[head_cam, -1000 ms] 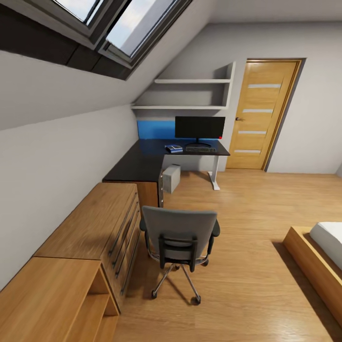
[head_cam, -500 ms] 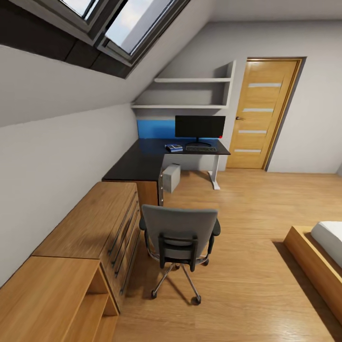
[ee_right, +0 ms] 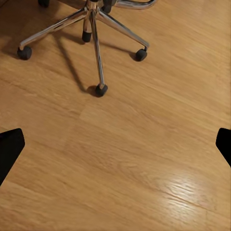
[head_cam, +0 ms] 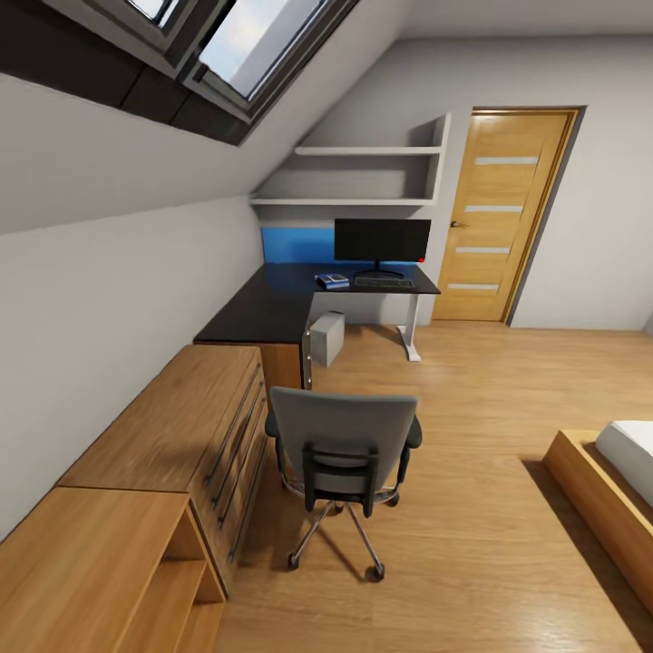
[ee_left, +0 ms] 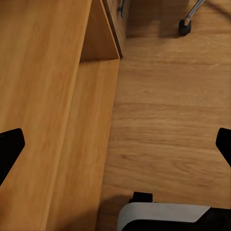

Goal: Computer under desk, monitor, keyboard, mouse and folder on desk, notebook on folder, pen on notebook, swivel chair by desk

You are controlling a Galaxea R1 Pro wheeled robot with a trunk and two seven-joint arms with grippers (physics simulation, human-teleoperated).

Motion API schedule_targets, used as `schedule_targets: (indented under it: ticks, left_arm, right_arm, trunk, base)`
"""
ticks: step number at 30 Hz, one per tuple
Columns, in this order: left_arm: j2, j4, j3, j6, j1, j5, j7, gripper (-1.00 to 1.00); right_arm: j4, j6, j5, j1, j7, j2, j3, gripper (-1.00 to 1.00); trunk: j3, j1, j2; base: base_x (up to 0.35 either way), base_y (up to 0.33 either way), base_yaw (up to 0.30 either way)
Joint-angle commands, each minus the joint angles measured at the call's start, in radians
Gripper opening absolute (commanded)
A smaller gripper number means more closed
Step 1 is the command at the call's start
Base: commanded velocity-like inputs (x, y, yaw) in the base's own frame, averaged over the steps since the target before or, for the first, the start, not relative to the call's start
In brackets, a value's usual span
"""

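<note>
The grey swivel chair [head_cam: 343,451] stands on the wood floor with its back toward me, hiding its seat; its chrome star base [ee_right: 94,29] lies beyond my right gripper [ee_right: 115,144]. Farther off is the black L-shaped desk [head_cam: 268,313] with the monitor [head_cam: 382,241], the keyboard [head_cam: 383,283] in front of it, and a small blue flat item [head_cam: 332,281] to its left. The pale computer [head_cam: 327,339] sits on the floor under the desk. My left gripper [ee_left: 115,144] hangs open over the floor beside a wooden cabinet. Both grippers are empty, fingers wide apart.
A low light-wood cabinet [head_cam: 172,435] with drawers runs along the left wall up to the desk. A wooden bed frame [head_cam: 599,490] is at the right, and a door [head_cam: 499,218] and wall shelves [head_cam: 363,177] at the back. Open floor lies right of the chair.
The whole head view has crept slightly, so the camera moved a little. The chair and the things on the desk stay where they were.
</note>
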Motion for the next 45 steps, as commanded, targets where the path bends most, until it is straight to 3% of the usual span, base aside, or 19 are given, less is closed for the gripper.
schedule_targets:
  ticks: [1, 18, 21, 25, 30, 31, 34, 36, 38, 41, 42, 45]
  left_arm:
    - [0.000, 0.000, -0.009, -0.002, -0.001, 0.004, 0.007, 1.00]
    - [-0.001, 0.000, -0.008, -0.002, -0.001, 0.004, 0.006, 1.00]
    - [-0.010, -0.003, -0.008, -0.003, -0.001, 0.004, 0.006, 1.00]
    - [-0.011, -0.037, -0.006, 0.000, -0.001, 0.007, 0.007, 1.00]
    - [-0.006, -0.226, -0.004, 0.129, -0.001, 0.087, 0.012, 1.00]
    - [-0.005, -0.279, -0.004, 0.187, -0.001, 0.110, 0.013, 1.00]
    - [-0.004, -0.359, -0.004, 0.277, -0.002, 0.130, 0.013, 1.00]
    - [-0.004, -0.470, -0.004, 0.400, -0.022, 0.145, 0.015, 1.00]
    - [-0.004, -0.501, -0.003, 0.442, -0.045, 0.148, 0.016, 1.00]
    - [-0.006, -0.536, -0.003, 0.532, -0.109, 0.155, 0.016, 1.00]
    - [-0.010, -0.550, 0.011, 0.640, -0.194, 0.169, 0.013, 1.00]
    - [-0.023, -0.555, 0.043, 0.732, -0.280, 0.201, 0.009, 1.00]
  right_arm:
    - [0.000, 0.001, 0.010, -0.001, -0.010, 0.000, 0.002, 1.00]
    - [0.000, 0.001, 0.010, -0.001, -0.010, 0.000, 0.001, 1.00]
    - [0.000, 0.000, 0.010, -0.001, -0.010, 0.000, 0.001, 1.00]
    - [-0.010, -0.004, 0.010, -0.001, -0.010, -0.001, 0.000, 1.00]
    - [-0.073, -0.002, 0.010, -0.001, -0.011, -0.004, -0.002, 1.00]
    - [-0.091, 0.000, 0.009, -0.001, -0.012, -0.004, -0.004, 1.00]
    - [-0.118, 0.005, 0.003, -0.004, -0.016, -0.005, -0.007, 1.00]
    - [-0.143, 0.044, -0.026, -0.027, -0.018, -0.009, -0.016, 1.00]
    - [-0.148, 0.065, -0.047, -0.049, -0.017, -0.011, -0.019, 1.00]
    - [-0.151, 0.104, -0.098, -0.110, -0.017, -0.013, -0.022, 1.00]
    - [-0.153, 0.139, -0.138, -0.172, -0.017, -0.013, -0.024, 1.00]
    - [-0.154, 0.185, -0.166, -0.232, -0.016, -0.014, -0.025, 1.00]
  trunk:
    - [-0.004, 0.004, -0.008]
    - [-0.058, 0.069, -0.127]
    - [-0.067, 0.081, -0.148]
    - [-0.080, 0.096, -0.176]
    - [-0.095, 0.115, -0.211]
    - [-0.098, 0.119, -0.218]
    - [-0.108, 0.131, -0.239]
    - [-0.114, 0.138, -0.253]
    - [-0.120, 0.146, -0.267]
    - [-0.130, 0.157, -0.288]
    - [-0.133, 0.161, -0.295]
    - [-0.142, 0.173, -0.316]
  base:
    - [0.000, 0.000, 0.000]
    - [0.000, 0.000, 0.000]
    - [0.000, 0.000, 0.000]
    - [0.000, 0.000, 0.000]
    - [0.000, 0.000, 0.000]
    - [0.000, 0.000, 0.000]
    - [0.000, 0.000, 0.000]
    - [0.000, 0.000, 0.000]
    - [0.000, 0.000, 0.000]
    - [0.000, 0.000, 0.000]
    - [0.000, 0.000, 0.000]
    - [0.000, 0.000, 0.000]
